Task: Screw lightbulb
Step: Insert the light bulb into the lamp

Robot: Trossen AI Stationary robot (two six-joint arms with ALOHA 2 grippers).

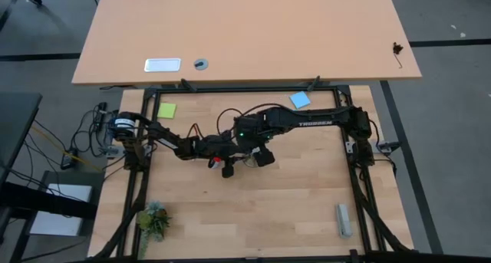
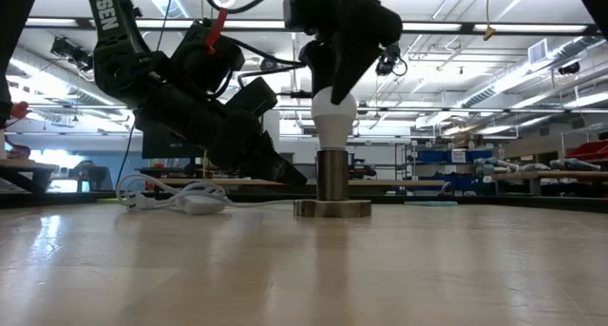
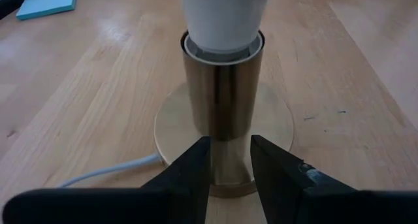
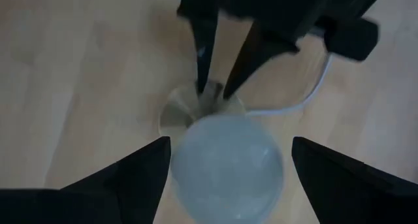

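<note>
"TROSSEN", seemingly, on the right arm (image 1: 311,123).

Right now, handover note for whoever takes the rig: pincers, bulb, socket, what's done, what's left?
Left pincer: part open just short of the socket's brass stem, low near the round base, not yet gripping it.
Right pincer: above the lightbulb, fingers spread wide to either side of it, not touching.
Lightbulb: upright, neck seated inside the socket, which stands mid-table with its white cable trailing off.
Done: bulb is in the socket.
Left: I cannot tell whether it is fully tightened. If not, regrip and turn; otherwise retract both arms.
</note>
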